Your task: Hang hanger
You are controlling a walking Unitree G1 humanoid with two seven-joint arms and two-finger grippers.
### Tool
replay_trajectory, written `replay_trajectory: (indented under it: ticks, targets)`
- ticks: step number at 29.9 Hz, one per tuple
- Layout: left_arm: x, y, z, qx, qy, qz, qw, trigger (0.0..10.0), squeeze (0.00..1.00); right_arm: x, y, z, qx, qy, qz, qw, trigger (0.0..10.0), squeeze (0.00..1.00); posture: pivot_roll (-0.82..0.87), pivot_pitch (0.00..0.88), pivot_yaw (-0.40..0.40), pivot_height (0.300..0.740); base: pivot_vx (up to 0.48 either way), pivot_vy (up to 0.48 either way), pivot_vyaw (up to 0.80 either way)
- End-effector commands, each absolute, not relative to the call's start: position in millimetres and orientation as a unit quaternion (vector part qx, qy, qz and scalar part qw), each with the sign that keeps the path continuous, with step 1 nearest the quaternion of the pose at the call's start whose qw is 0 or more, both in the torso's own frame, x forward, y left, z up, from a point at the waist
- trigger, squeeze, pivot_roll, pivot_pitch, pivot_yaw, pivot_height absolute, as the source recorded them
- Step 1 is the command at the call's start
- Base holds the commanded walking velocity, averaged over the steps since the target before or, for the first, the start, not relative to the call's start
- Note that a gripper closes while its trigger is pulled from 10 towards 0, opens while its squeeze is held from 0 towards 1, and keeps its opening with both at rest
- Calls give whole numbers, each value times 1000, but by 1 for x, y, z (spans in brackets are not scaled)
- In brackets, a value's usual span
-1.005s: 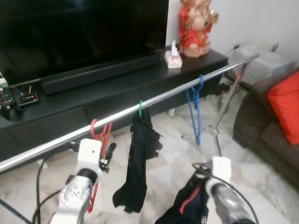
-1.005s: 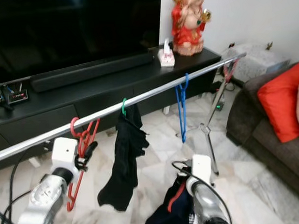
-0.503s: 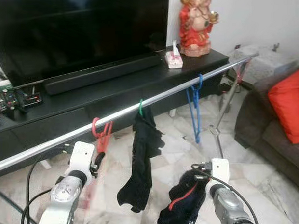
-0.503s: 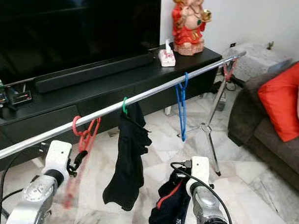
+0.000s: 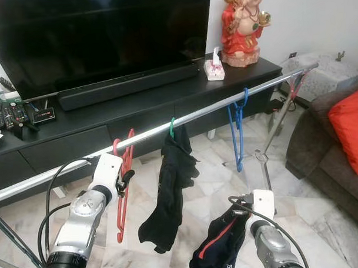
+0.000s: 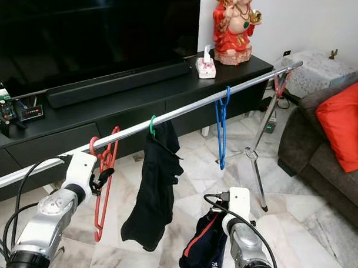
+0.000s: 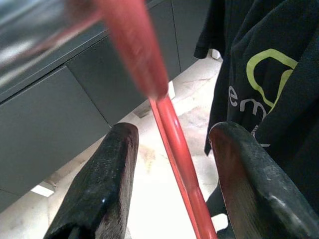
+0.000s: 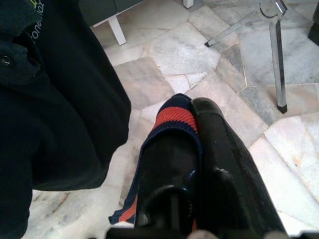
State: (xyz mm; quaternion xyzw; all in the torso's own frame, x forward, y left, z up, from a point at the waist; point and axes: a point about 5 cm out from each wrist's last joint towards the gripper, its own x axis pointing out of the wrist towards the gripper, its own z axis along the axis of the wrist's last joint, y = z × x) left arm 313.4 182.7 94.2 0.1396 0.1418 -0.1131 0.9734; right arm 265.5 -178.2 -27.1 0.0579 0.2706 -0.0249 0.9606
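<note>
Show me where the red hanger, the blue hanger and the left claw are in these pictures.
red hanger (image 5: 123, 195): left eye view, on its long side bar below the rail.
blue hanger (image 5: 238, 132): left eye view, on its hanging frame.
left claw (image 7: 172, 174): left wrist view, midway between the two black fingertips.

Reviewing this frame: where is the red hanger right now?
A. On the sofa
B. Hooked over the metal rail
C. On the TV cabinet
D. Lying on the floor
B. The red hanger has its hook over the metal rail, with the open left gripper around its bar.
</note>
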Motion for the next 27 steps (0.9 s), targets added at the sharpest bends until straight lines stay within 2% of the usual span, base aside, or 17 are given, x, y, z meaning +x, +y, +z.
replay_trajectory:
  ticks: [1, 9, 10, 11, 12, 13, 14, 27]
  targets:
    - [316, 180, 92, 155, 153, -116, 969, 10000, 0, 270, -179, -23, 62, 258, -29, 964, 10000, 0, 23, 0, 0, 740, 0, 0, 0]
    - [325, 176, 87, 155, 168, -104, 968, 10000, 0, 271, -178, -22, 64, 256, -29, 964, 10000, 0, 20, 0, 2, 740, 0, 0, 0]
    - [325, 176, 87, 155, 169, -103, 968, 6235, 0, 271, -178, -22, 64, 256, -29, 964, 10000, 0, 20, 0, 2, 740, 0, 0, 0]
    - [325, 177, 87, 155, 170, -103, 968, 6235, 0, 271, -178, -22, 64, 256, -29, 964, 10000, 0, 20, 0, 2, 740, 0, 0, 0]
    - [325, 177, 87, 156, 170, -103, 968, 4471, 0, 271, -178, -22, 64, 256, -29, 964, 10000, 0, 19, 0, 2, 740, 0, 0, 0]
    - [326, 177, 86, 158, 170, -104, 967, 1922, 0, 271, -178, -22, 64, 256, -29, 964, 10000, 0, 19, 0, 2, 740, 0, 0, 0]
    - [326, 177, 86, 159, 170, -105, 967, 0, 0, 271, -178, -22, 64, 256, -29, 964, 10000, 0, 20, 0, 3, 740, 0, 0, 0]
    - [325, 181, 86, 163, 171, -112, 965, 0, 0, 270, -178, -23, 65, 258, -27, 963, 10000, 0, 26, 0, -1, 740, 0, 0, 0]
